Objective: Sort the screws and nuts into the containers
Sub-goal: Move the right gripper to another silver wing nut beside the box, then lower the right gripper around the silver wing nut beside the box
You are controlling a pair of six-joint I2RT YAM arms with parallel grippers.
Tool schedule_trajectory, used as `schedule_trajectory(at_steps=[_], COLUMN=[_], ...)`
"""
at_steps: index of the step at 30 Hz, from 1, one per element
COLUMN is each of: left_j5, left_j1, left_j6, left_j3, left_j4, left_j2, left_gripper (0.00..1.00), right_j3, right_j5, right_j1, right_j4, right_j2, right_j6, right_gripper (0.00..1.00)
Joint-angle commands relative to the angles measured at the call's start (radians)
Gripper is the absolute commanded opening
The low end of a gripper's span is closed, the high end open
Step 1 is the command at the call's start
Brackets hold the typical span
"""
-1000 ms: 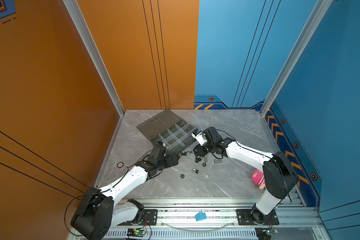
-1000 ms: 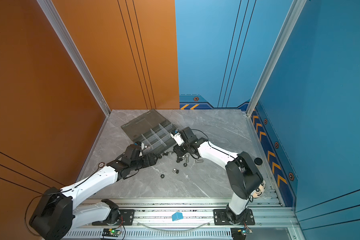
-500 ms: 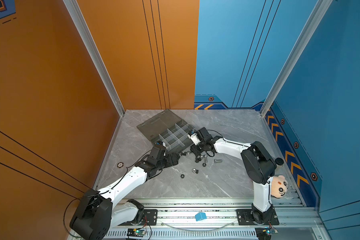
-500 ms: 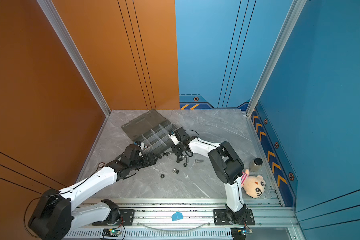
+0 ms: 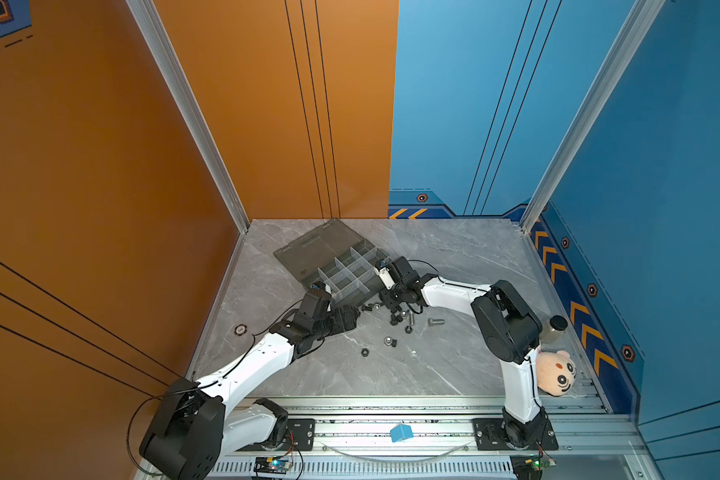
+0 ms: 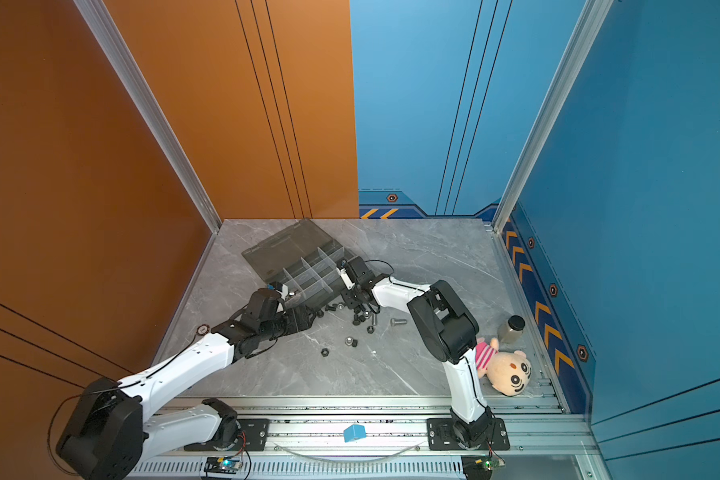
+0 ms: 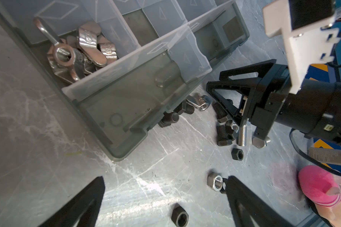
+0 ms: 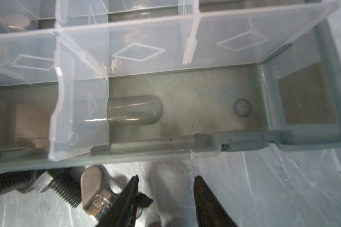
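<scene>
Screws and nuts (image 5: 395, 318): most lie loose on the grey table (image 5: 454, 365), clustered just beside the long wall of the organizer box (image 5: 352, 266).

Count, left wrist view:
- Four black screws (image 7: 223, 133) are near that wall.
- Two silver screws (image 7: 242, 135) lie with them (one half hidden behind a right finger).
- One silver wing nut (image 7: 200, 103) is close against the box wall.
- Farther from the box lie two black hex nuts (image 7: 179, 217) and one silver hex nut (image 7: 215, 180). A dark piece touching the silver one is too hidden to name.
- Inside the box, one end compartment (image 7: 130, 53) holds a pile of wing nuts (image 7: 89, 39). There are at least three; overlap prevents an exact count.

Left gripper (image 7: 165, 178): jaws spread wide, nothing between them, over the table near the box corner.

Right gripper (image 8: 166, 176): jaws partly apart, gap empty, tips low beside the box wall. One finger overlaps the loose wing nut; I cannot tell if they touch.

One plush doll (image 6: 510, 372) and one bottle (image 6: 512, 328) sit well apart from the box.
</scene>
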Motion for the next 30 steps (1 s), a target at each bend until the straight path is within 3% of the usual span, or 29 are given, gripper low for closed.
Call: schedule_trajectory(at_steps=[1,18,30], left_j5=[0.016,0.005,0.012], left_j1=[0.012,0.026,0.028], left_j6=[0.02,0.016,0.012], left_j3=[-0.004,-0.026,-0.024], left_j4=[-0.023,-0.047,-0.045], left_j2=[-0.014,-0.076,-0.07], left_gripper=[0.98,0.98,0.98], right_j3=[0.031,-0.042,-0.08], right_j5=[0.027,0.008,-0.065], right_j1=[0.013,0.079,0.009], right_j4=[0.009,-0.103,-0.097], right_j2=[0.038,-0.034,-0.133], right_j6=[0.008,-0.09,0.031], right_gripper=[0.48,0.47,0.49])
